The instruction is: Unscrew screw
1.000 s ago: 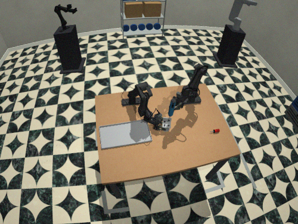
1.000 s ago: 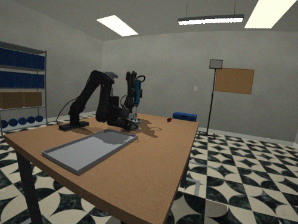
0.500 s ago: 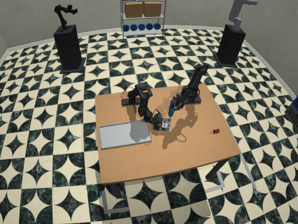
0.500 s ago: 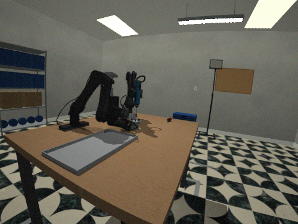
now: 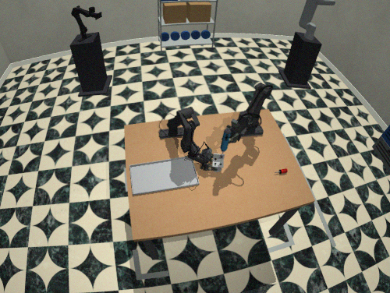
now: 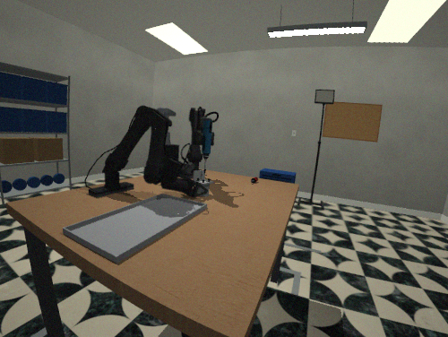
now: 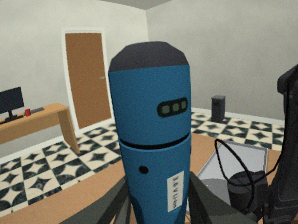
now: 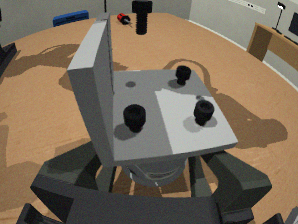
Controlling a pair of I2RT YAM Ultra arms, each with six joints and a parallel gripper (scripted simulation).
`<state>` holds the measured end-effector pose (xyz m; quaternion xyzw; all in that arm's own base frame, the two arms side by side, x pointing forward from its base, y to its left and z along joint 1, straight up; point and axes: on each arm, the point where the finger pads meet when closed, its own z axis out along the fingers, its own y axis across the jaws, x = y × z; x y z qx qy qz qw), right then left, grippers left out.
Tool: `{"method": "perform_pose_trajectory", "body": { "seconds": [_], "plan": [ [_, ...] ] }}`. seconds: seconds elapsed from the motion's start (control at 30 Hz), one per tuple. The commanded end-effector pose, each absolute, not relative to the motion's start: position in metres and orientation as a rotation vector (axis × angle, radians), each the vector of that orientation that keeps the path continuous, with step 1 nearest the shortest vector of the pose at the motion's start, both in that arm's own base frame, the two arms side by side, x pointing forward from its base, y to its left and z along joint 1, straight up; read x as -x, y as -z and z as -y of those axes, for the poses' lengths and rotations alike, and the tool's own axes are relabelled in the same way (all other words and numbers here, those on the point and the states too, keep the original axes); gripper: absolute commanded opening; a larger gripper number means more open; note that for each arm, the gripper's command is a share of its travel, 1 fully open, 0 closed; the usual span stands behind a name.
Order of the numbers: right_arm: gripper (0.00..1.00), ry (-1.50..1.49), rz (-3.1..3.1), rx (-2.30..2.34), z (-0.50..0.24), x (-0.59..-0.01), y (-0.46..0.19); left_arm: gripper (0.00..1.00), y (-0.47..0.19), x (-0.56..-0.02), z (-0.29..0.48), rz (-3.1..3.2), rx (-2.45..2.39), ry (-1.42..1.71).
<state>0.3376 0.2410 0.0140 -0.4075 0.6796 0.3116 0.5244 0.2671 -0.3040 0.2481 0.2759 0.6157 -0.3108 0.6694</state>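
The electric screwdriver is grasped upright by the left jaws; a screw is suspended above the bracket. The joint module is gripped by the right jaws, between the shadowed tray and red screwdriver.

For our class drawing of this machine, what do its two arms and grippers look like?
Both arms are black with chunky, rounded links and thin black cables looping off them. The left gripper has dark grey, tapering fingers. The right gripper has dark greenish-grey, angular fingers on a broad, near-black body.
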Motion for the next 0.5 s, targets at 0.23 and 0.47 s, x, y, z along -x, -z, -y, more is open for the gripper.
{"method": "perform_pose_trajectory", "body": {
  "seconds": [0.23,0.47],
  "plan": [
    [0.59,-0.758,-1.628,0.989,-0.2476,-0.3401,-0.0091,0.42,-0.2947,-0.2687,0.3012,-1.28,-0.567,0.724],
    [0.59,-0.758,-1.628,0.989,-0.2476,-0.3401,-0.0091,0.42,-0.2968,-0.2686,0.3011,-1.28,-0.567,0.724]
  ]
}}
